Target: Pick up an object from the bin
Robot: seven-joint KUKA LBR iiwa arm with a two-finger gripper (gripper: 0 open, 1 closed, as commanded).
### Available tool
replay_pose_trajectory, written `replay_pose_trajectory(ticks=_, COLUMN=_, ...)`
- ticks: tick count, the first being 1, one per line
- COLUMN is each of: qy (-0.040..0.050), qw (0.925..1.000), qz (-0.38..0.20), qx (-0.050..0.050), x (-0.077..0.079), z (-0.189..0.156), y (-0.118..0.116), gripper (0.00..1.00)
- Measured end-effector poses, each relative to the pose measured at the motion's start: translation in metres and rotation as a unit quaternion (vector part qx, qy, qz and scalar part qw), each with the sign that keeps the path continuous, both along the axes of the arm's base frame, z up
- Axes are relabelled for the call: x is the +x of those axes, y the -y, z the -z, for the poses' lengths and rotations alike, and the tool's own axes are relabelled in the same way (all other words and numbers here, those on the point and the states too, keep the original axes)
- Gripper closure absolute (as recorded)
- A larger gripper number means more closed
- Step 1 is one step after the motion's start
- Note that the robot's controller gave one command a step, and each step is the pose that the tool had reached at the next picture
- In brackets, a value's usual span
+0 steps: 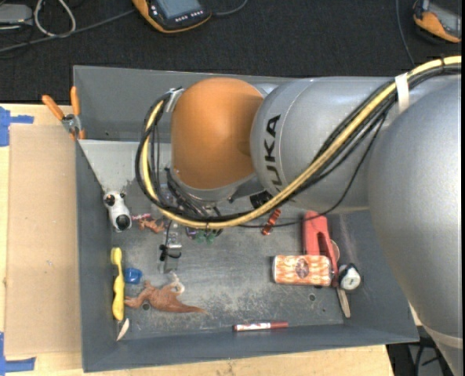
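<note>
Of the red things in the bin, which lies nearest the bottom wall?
The thin red pen, alone along that wall; the broader red block lies higher.

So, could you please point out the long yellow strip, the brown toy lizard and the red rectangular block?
long yellow strip (pixel 118 292): camera view, its middle
brown toy lizard (pixel 164 298): camera view, its body
red rectangular block (pixel 316 235): camera view, its top face

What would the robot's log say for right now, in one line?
gripper: over left half of bin | nearest: brown toy animal, blue cap | far right: orange packet
</note>
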State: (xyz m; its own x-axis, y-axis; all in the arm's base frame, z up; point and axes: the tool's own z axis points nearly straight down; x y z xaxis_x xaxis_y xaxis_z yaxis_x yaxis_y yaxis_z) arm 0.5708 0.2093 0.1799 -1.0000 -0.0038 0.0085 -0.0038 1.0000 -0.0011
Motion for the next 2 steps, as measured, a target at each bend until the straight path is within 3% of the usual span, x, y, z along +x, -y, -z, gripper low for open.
replay_pose_trajectory(ticks=1, qy=0.0037, qw=1.0000, qz=0.002, qx=0.001, x=0.002, z=-0.005, y=0.001, gripper=0.00)
replay_pose_trajectory(ticks=2, qy=0.0051, qw=0.9993, qz=-0.037, qx=0.002, x=-0.038, z=0.032, y=0.034, gripper=0.00)
